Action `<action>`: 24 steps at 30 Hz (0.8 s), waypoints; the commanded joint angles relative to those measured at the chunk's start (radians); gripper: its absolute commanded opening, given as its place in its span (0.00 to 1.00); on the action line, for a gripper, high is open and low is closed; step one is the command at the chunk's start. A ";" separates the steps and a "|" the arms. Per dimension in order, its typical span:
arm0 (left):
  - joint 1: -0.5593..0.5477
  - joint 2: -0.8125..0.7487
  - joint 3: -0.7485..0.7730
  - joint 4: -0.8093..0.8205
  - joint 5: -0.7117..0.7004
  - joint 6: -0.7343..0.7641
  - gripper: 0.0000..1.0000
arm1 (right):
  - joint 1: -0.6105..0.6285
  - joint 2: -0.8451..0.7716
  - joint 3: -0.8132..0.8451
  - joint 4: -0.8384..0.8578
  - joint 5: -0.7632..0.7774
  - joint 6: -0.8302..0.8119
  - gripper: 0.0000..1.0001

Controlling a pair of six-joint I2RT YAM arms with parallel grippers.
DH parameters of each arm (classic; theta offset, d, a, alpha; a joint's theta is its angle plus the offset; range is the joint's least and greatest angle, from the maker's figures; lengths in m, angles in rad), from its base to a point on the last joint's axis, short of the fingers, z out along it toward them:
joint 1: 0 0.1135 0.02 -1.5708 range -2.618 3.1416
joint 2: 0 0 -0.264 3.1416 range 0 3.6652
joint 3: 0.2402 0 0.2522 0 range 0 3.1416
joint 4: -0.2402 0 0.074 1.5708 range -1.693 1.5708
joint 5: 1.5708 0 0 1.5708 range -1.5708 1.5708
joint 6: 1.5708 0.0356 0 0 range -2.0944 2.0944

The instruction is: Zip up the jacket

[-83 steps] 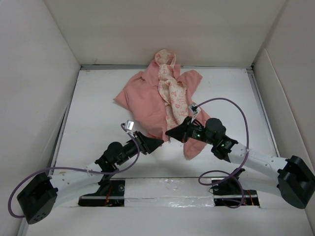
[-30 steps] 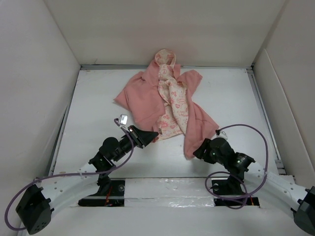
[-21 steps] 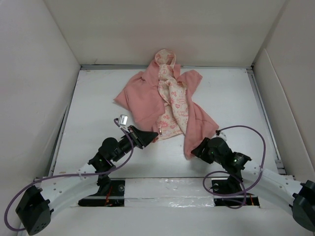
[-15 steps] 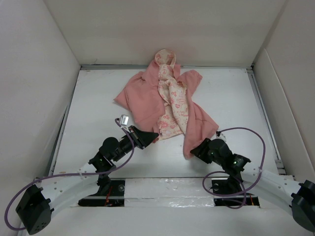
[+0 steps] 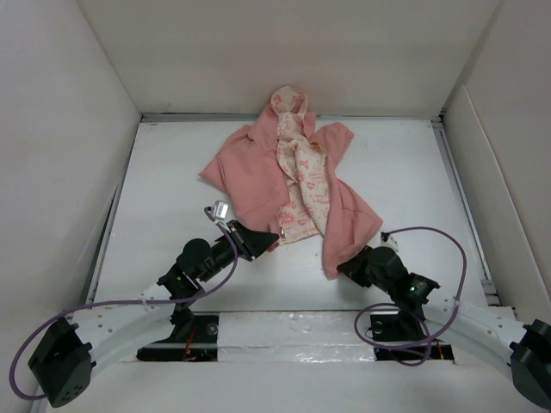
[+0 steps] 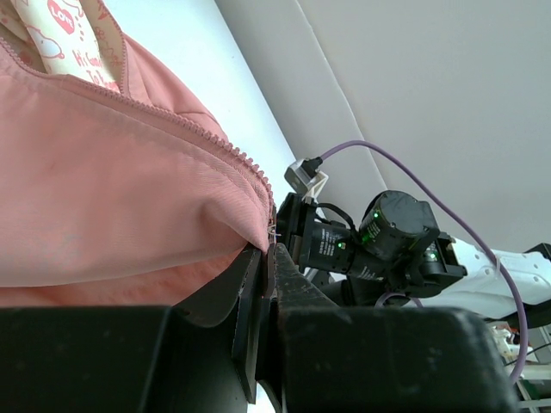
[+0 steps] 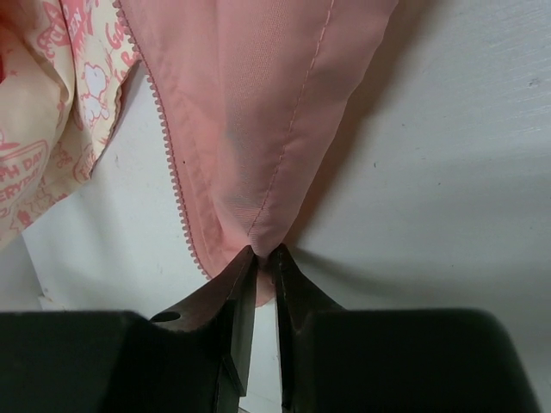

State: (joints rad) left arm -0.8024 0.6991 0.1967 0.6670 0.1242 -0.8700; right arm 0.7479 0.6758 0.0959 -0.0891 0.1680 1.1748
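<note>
The salmon-pink hooded jacket [image 5: 258,168] lies open on the white table, its cream printed lining [image 5: 301,181] showing down the middle. My left gripper [image 5: 269,236] is shut on the bottom corner of the jacket's left front panel [image 6: 129,198], where the zipper teeth [image 6: 219,138] end. My right gripper [image 5: 341,266] is shut on the bottom hem of the right front panel [image 7: 267,112], beside its zipper teeth [image 7: 168,155]. The two zipper edges lie apart and unjoined.
White walls [image 5: 284,52] enclose the table at the back and both sides. A purple cable [image 5: 430,237] loops over the right arm, another [image 5: 103,305] trails from the left arm. Bare table surface [image 5: 164,224] lies left and right of the jacket.
My right gripper has drawn back from the middle to the near right and now pinches the right panel's hem. My left gripper has taken hold of the left corner, shifting slightly.
</note>
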 commanded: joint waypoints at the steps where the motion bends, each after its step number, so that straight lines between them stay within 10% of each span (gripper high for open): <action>1: 0.005 0.010 0.047 0.082 0.017 -0.004 0.00 | 0.010 -0.002 -0.001 0.101 0.009 -0.010 0.24; 6: 0.005 0.025 0.043 0.095 0.022 -0.017 0.00 | 0.010 -0.002 0.004 0.100 -0.035 -0.023 0.51; 19: 0.005 0.019 0.040 0.092 0.020 -0.018 0.00 | 0.019 -0.062 -0.051 0.153 -0.126 0.029 0.28; 24: 0.005 0.010 0.037 0.088 0.014 -0.018 0.00 | 0.028 -0.056 -0.048 0.158 -0.136 0.028 0.58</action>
State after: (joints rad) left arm -0.8024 0.7296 0.1967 0.6907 0.1295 -0.8883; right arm 0.7620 0.6159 0.0643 0.0124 0.0517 1.1950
